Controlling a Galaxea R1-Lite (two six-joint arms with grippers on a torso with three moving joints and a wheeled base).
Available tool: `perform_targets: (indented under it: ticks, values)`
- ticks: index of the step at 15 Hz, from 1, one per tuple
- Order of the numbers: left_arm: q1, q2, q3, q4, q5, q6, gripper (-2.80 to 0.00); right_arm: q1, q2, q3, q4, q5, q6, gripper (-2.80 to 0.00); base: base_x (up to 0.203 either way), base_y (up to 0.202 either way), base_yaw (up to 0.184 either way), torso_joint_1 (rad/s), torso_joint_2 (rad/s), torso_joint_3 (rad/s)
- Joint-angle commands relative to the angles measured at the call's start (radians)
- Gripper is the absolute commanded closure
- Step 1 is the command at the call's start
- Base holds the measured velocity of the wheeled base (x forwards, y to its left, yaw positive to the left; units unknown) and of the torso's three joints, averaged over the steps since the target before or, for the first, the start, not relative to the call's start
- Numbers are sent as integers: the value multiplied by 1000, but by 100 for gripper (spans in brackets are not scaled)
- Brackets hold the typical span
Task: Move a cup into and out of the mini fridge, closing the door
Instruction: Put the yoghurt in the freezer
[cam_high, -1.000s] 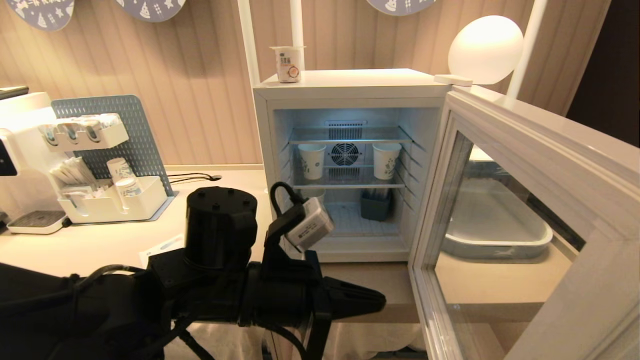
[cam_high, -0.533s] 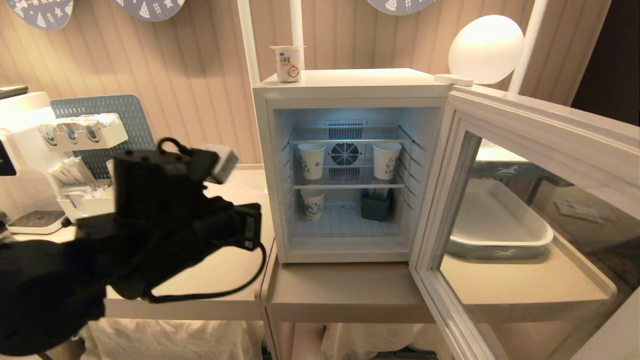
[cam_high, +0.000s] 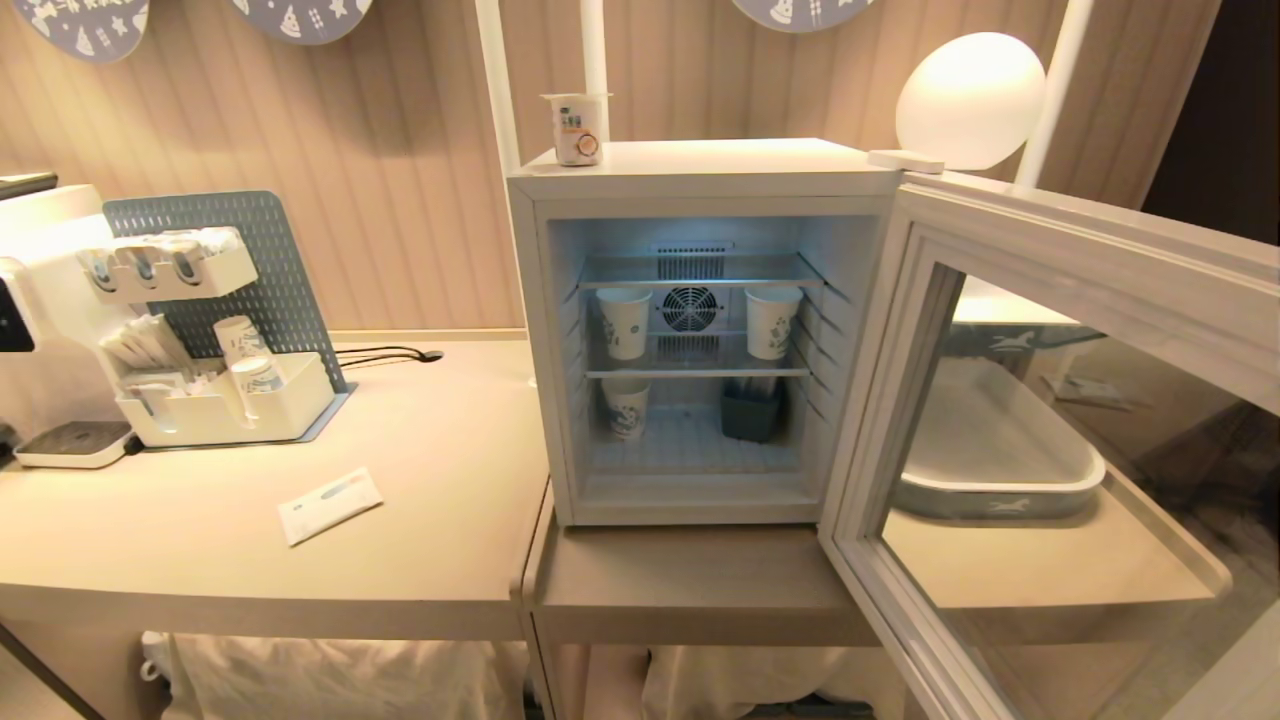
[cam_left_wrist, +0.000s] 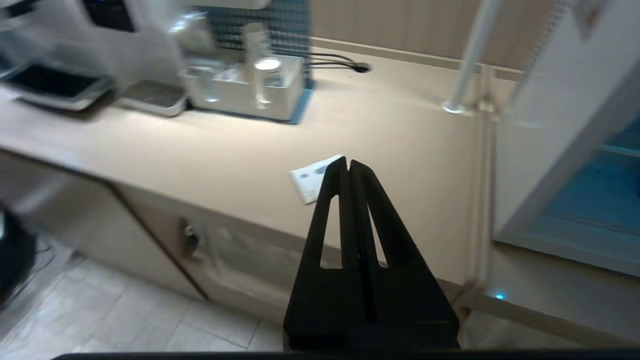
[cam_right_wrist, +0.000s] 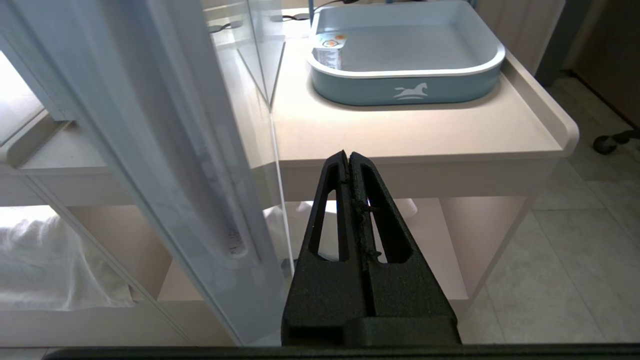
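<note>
Now door (cam_high: 1010, 420) wide open, cup (cam_high: 576, 128) atop fridge (cam_high: 700, 165) at 12 o'clock. Left gripper (cam_left_wrist: 348, 165) pinched shut, empty; right gripper (cam_right_wrist: 348, 157) likewise. Best to open wide, approach level, close on mid-body.

Smooth matt beige laminate on the counter (cam_high: 430, 470). Glossy white plastic shell on the mini fridge (cam_high: 700, 165), clear glass shelves (cam_high: 697, 372) inside. Clear reflective glass in the door (cam_high: 1010, 470). Printed paper for the paper cups (cam_high: 624, 322). Matt black textured plastic on the right gripper (cam_right_wrist: 348, 156). Satin blue plastic tray (cam_right_wrist: 405, 85).
</note>
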Motion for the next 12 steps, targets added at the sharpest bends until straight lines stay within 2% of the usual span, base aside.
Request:
perform_targets:
  ticks: [1,3,4,5,7,8,10,12]
  values:
    - [110,-209,-6,98,-1,1,0,0,1,0,0,1,0,0,0,0,0,0,0,0]
    - [232,-356,38,166,-41,2,0,0,1,0,0,1,0,0,0,0,0,0,0,0]
    - [280,-437,70,189,-84,3,0,0,1,0,0,1,0,0,0,0,0,0,0,0]
    - [307,-515,101,203,-151,4,0,-1,1,0,1,1,1,0,0,0,0,0,0,0]
    - [324,-667,207,215,-362,4,0,0,1,0,2,1,0,0,0,0,0,0,0,0]
    - [314,-726,278,204,-418,12,0,0,1,0,2,1,0,0,0,0,0,0,0,0]
    - [302,-827,488,95,-490,101,0,0,1,0,2,1,0,0,0,0,0,0,0,0]
    - [298,-887,730,-100,-529,174,0,0,1,0,2,1,0,0,0,0,0,0,0,0]
